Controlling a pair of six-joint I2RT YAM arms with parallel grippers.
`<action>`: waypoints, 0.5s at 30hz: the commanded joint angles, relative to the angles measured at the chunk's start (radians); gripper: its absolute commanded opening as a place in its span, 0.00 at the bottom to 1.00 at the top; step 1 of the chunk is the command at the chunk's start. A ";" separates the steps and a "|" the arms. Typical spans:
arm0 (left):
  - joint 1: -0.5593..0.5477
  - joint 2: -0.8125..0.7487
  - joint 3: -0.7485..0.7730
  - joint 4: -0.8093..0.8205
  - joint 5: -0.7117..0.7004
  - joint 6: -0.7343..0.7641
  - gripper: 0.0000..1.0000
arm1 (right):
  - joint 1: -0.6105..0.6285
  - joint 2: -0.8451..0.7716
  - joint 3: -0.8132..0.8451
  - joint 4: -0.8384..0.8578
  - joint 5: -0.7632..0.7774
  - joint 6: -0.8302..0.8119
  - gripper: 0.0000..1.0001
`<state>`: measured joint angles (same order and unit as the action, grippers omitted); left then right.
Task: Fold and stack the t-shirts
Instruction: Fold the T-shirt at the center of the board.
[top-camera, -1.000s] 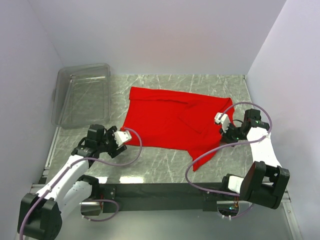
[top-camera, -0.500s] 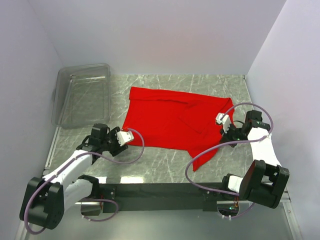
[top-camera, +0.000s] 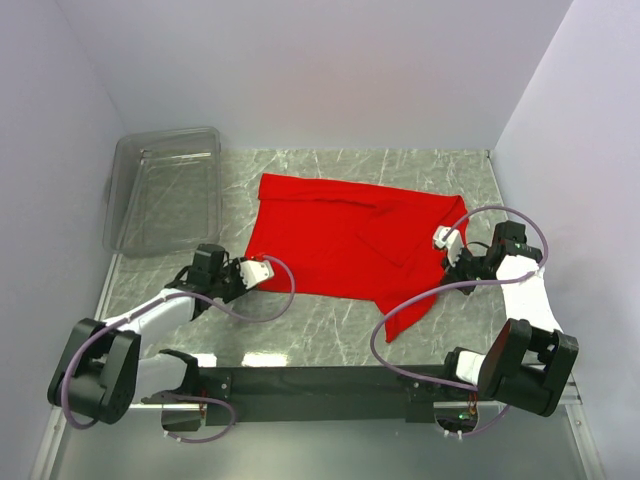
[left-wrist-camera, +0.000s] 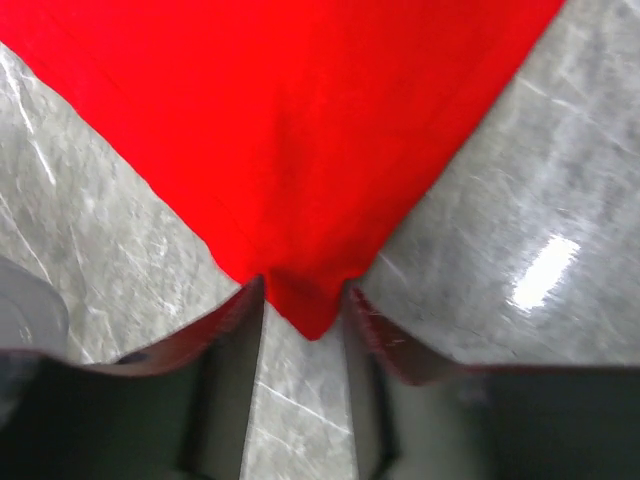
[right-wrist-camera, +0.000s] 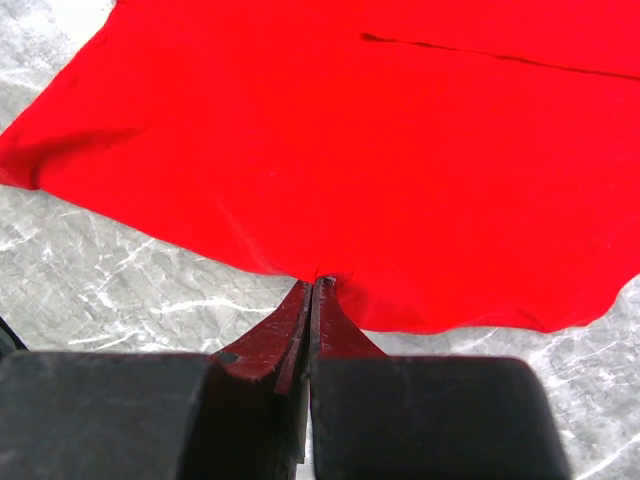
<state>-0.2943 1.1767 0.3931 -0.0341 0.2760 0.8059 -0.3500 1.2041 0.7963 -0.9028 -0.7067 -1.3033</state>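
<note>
red t-shirt (top-camera: 340, 230) lies spread, right hand (right-wrist-camera: 313, 284) pinching its edge.

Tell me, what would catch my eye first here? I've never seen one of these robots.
A bright red t-shirt lies spread on the grey marbled table, filling the middle. Two white-and-black arms flank it: the left gripper straddles its near-left corner with jaws apart, and the right gripper is pinched shut on its right edge. A clear plastic bin sits at the far left.
</note>
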 joint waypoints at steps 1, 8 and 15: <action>-0.011 0.032 0.015 0.026 -0.040 0.021 0.38 | -0.012 0.003 -0.002 -0.002 -0.033 -0.014 0.00; -0.019 -0.011 0.036 -0.013 -0.038 0.004 0.00 | -0.015 0.002 -0.002 -0.005 -0.027 -0.013 0.00; -0.017 -0.184 0.052 -0.153 -0.005 -0.031 0.00 | -0.020 -0.009 0.011 -0.018 -0.010 -0.008 0.00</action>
<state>-0.3077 1.0531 0.4068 -0.1184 0.2409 0.7967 -0.3584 1.2041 0.7963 -0.9077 -0.7074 -1.3029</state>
